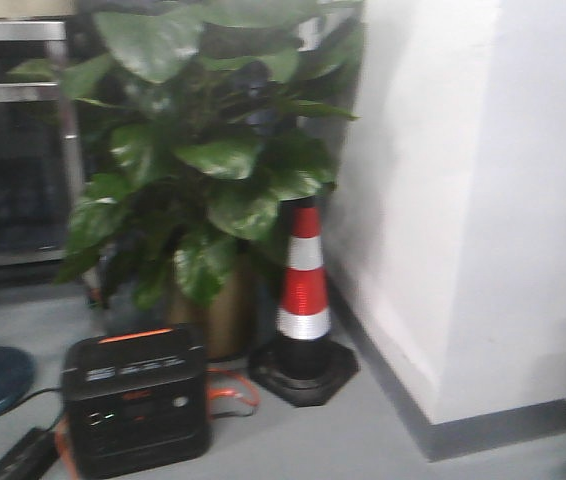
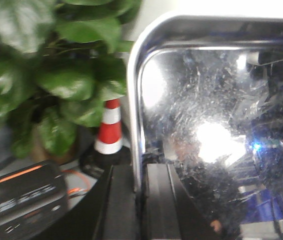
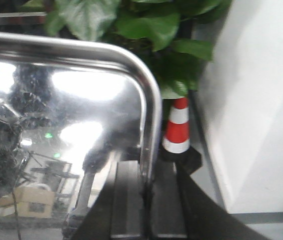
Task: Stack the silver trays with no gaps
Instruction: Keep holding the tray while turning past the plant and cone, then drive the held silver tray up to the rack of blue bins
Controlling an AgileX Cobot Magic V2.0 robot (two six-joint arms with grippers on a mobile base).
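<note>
A silver tray fills the left wrist view and the right wrist view; its mirror-shiny bottom reflects lights and the room. My left gripper is shut on the tray's left rim, one finger on each side. My right gripper is shut on the tray's right rim the same way. The tray is held up in the air between both arms, above the floor. No other silver tray shows. Neither gripper nor the tray appears in the front view.
A big potted plant stands ahead. A red-white traffic cone sits beside a white wall corner. A black power station with orange cable lies on the grey floor. A steel rack is at left.
</note>
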